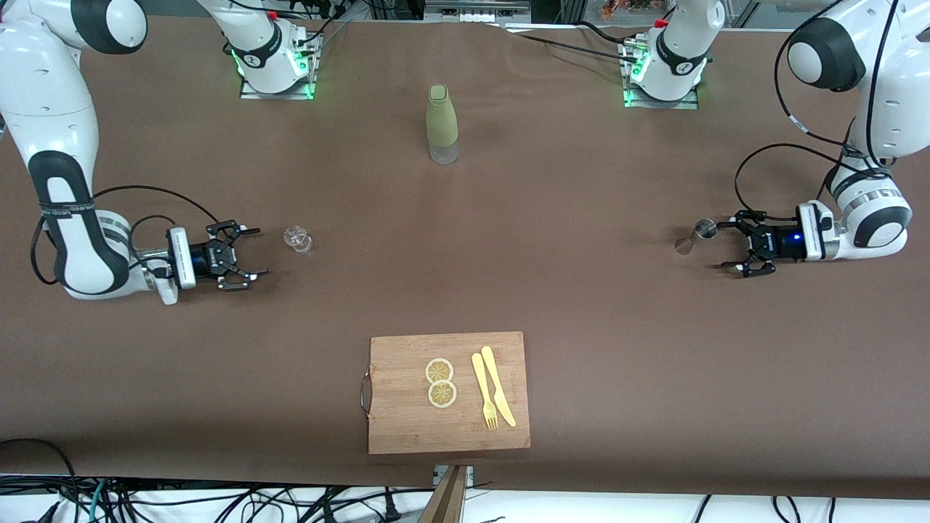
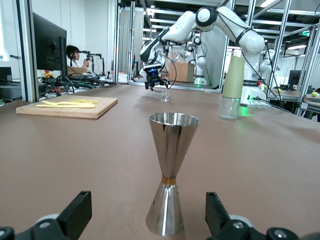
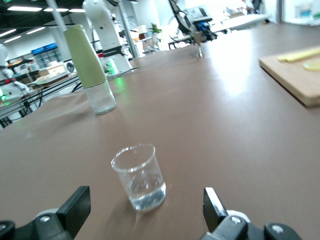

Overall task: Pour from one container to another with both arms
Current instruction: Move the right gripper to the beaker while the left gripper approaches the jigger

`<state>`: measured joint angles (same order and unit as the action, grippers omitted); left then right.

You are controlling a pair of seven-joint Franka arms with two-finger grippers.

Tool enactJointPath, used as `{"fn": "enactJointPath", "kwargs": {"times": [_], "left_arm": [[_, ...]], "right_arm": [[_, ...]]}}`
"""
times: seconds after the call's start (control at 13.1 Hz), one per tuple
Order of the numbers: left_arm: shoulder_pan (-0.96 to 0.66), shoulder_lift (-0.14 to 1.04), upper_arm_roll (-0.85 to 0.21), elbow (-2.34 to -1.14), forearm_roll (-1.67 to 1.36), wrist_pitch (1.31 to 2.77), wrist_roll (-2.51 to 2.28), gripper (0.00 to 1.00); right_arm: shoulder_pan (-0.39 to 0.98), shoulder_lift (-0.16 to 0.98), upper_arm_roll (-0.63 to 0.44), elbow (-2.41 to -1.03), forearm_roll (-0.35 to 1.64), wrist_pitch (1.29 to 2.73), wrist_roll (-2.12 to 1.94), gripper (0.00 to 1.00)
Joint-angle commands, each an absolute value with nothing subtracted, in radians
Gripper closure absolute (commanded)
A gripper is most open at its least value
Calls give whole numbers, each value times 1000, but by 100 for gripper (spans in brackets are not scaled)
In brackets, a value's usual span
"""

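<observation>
Both arms are lined up for the pick, and nothing is lifted yet. The left gripper (image 1: 732,249) sits low at the left arm's end of the table with its jaws spread wide and empty, aimed at the steel measuring cup (image 1: 695,236), an hourglass-shaped jigger standing upright just in front of its fingertips. In the left wrist view the measuring cup (image 2: 171,172) stands squarely between the two fingers (image 2: 75,212), apart from both.

At the right arm's end, the right gripper (image 1: 251,253) is likewise spread and holding nothing, low above the table, pointing at the small clear glass (image 1: 298,238). The right wrist view shows that glass (image 3: 139,176) upright with a little clear liquid in the bottom, sitting just ahead of the open fingers (image 3: 213,204), not yet between them.

So I judge this to be the approach, right before the grasps. Next, each gripper needs to slide forward until its cup is between the pads, then close gently; the measuring cup's narrow waist looks like the surest place to grip, and it could tip if nudged high.

A tall green-sleeved bottle (image 1: 441,123) stands between the two bases, untouched. A cutting board (image 1: 407,407) with lemon slices (image 1: 440,383), a knife (image 1: 498,385) and a fork (image 1: 484,392) lies nearest the front camera, well apart from both arms.
</observation>
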<state>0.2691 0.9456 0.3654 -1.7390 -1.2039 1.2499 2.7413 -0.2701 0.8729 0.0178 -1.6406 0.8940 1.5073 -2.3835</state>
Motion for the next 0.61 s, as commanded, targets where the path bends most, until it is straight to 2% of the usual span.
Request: {"fn": "enactJointPath", "kwargs": {"times": [0.0,0.53], "left_arm": [[256,979,348,-1766,-1247,1261,2948,0],[255,992,322,-1789,-1247,1238,3011,0]], "right_arm": [[-276,897,40,-1631,943,1506,-2456,0],[-264,954,40,-1637,940,1465,-2554,0]]}}
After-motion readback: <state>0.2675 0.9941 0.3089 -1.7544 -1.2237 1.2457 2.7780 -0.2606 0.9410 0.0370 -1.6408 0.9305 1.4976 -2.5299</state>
